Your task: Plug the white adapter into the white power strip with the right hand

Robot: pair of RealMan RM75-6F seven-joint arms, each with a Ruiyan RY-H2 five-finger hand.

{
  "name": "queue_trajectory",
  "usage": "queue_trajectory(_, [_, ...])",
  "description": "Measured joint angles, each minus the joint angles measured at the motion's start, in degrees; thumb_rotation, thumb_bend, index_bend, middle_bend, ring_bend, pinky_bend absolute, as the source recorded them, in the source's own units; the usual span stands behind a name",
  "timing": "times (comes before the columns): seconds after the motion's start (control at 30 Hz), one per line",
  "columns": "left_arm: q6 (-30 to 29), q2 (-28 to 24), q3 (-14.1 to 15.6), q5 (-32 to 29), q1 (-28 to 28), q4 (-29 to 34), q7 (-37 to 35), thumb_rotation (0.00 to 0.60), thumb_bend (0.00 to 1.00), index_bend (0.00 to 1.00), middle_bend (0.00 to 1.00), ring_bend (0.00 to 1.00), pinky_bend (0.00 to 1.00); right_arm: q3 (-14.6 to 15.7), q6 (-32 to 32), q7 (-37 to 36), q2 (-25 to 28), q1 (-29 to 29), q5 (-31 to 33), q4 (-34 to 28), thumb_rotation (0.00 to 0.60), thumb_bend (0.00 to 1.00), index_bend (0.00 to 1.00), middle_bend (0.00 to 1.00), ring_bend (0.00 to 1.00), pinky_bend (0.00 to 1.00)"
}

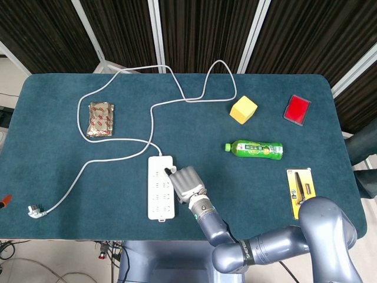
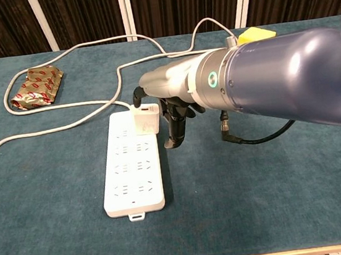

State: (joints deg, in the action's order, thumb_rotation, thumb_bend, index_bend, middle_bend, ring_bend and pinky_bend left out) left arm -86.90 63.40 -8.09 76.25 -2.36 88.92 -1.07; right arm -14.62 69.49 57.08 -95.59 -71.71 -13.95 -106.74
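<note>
Fingertips of my right hand [image 2: 170, 112] rest on the white adapter [image 2: 146, 119], which stands at the cord end of the white power strip [image 2: 132, 166]; whether I'm gripping it, I cannot tell. Sideways pressure could tip it or slide the strip. Cable [image 1: 177, 88] loops behind; bottle [image 1: 254, 149] well clear.

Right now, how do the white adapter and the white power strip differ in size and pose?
The white adapter is a small block; the white power strip is a long flat bar with several rows of sockets. The adapter stands up off the strip's far end, near where its cord enters, while the strip lies flat on the table. The right hand is at the adapter; nothing touches the rest of the strip. Both are white.
</note>
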Motion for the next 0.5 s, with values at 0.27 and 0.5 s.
queue_trajectory(0.27, [-0.03,0.05,-0.04,-0.07,-0.01,0.03,0.15,0.6,0.07,0.11,0.0,0.0,0.0,0.22,-0.52,0.16,-0.46,-0.44,0.84,1.27,0.6,0.37,0.13,0.73,0.76,0.71])
queue_trajectory(0.5, [-0.07,0.12,-0.07,-0.13,-0.01,0.02,0.29,0.6,0.07,0.11,0.0,0.0,0.0,0.25,-0.69,0.26,-1.01,-0.89,0.87,1.6,0.6,0.37,0.13,0.73,0.76,0.71])
